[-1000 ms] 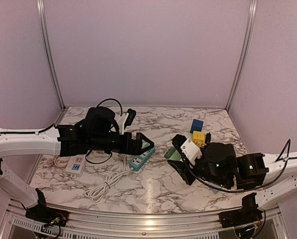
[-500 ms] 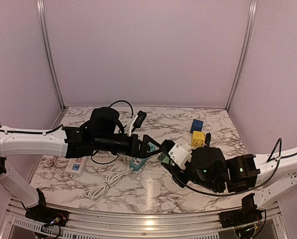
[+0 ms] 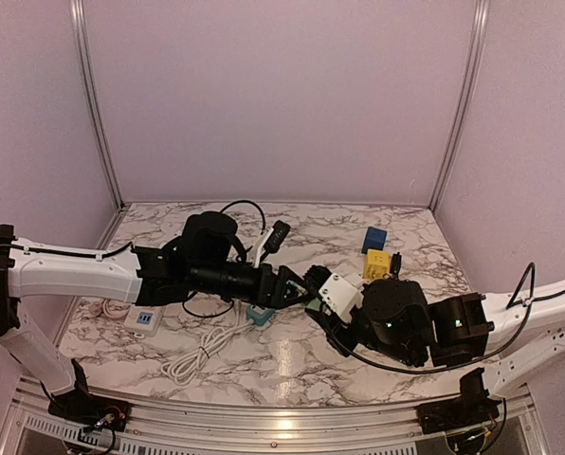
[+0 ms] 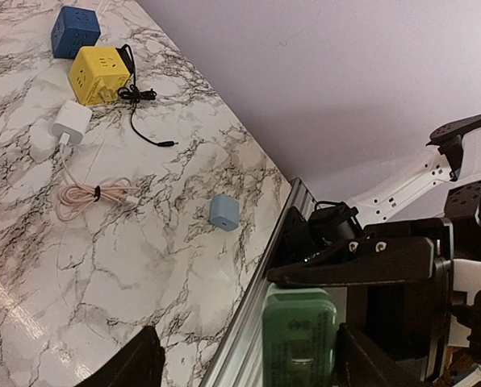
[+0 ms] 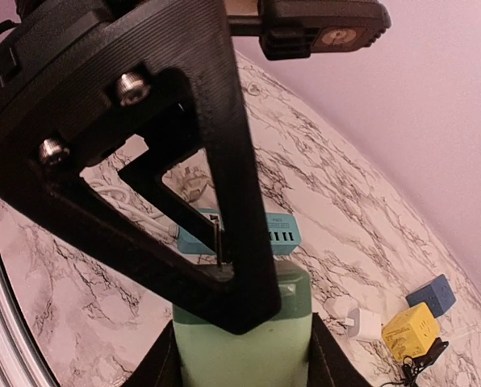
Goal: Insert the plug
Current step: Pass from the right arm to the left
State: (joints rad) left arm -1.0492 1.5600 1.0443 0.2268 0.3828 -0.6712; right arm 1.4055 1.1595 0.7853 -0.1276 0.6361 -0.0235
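Plug: pale green, rounded rectangular body with a smooth shell. It is held above the marble table near the middle, close to the teal power strip.

Right gripper pinches the plug by its sides. Left gripper has its jaws spread on either side of the same plug. One black finger crosses the plug's top end; cannot tell if it touches.

Lying on the table: yellow cube socket, blue cube socket, and a white charger with a coiled pink cable.

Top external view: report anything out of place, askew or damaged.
Nothing spilled or broken. One oddity: the pale green rectangular plastic adapter is off the marble table, clamped in the right end effector while the left end effector straddles it.
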